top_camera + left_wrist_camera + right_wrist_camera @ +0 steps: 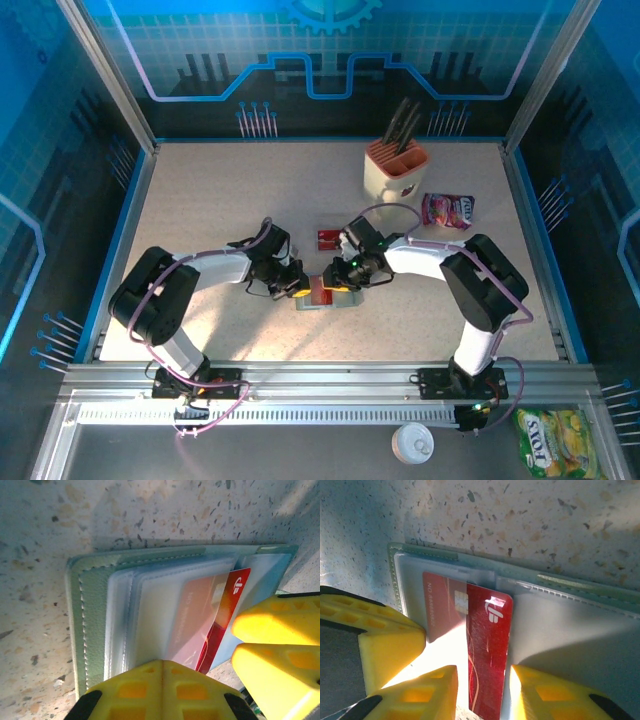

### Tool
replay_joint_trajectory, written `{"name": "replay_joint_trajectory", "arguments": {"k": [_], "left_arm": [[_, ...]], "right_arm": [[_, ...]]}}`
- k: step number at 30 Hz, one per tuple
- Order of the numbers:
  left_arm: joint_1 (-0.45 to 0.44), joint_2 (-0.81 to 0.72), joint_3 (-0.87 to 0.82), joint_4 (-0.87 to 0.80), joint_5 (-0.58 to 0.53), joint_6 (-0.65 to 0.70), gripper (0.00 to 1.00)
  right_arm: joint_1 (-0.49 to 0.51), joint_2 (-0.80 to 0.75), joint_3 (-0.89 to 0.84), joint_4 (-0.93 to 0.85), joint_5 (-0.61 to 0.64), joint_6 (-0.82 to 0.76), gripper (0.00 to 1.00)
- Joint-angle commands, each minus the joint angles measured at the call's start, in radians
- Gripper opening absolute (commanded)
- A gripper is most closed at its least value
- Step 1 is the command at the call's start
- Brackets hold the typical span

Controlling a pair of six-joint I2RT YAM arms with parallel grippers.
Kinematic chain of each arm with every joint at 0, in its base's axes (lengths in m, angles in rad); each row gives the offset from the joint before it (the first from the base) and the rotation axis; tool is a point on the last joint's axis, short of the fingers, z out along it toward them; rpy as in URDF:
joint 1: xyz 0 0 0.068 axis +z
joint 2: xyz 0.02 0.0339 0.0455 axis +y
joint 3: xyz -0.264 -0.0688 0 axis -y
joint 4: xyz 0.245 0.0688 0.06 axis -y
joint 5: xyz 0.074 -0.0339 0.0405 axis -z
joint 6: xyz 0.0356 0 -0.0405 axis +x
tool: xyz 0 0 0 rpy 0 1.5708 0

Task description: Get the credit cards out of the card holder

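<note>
The grey-green card holder [325, 297] lies open on the table, its clear sleeves [150, 610] fanned. A red credit card [488, 645] sticks halfway out of a sleeve, and the rest of it [441, 611], with the chip, sits inside the plastic. My right gripper [483, 676] is open and straddles the protruding card's long edges, with a sliver of gap on the left side. My left gripper [162, 664] is shut at the holder's near edge, apparently pinching a sleeve. Another red card [328, 238] lies loose on the table behind the holder.
A cream knife block [395, 165] stands at the back right, with a pink snack packet [447, 210] beside it. Off the table at the front lie a white cap [411, 443] and a yellow-green packet [555, 440]. Both grippers [320, 282] crowd the holder.
</note>
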Motion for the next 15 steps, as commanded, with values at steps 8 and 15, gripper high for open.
{"name": "replay_joint_trajectory", "arguments": {"k": [8,15], "left_arm": [[-0.004,0.021,0.0,-0.038,-0.017,0.028,0.0],[-0.004,0.02,-0.002,-0.033,-0.014,0.025,0.0]], "right_arm": [[-0.007,0.027,-0.022,0.051,-0.054,0.024,0.34],[-0.007,0.017,-0.027,0.066,-0.063,0.033,0.32]]}}
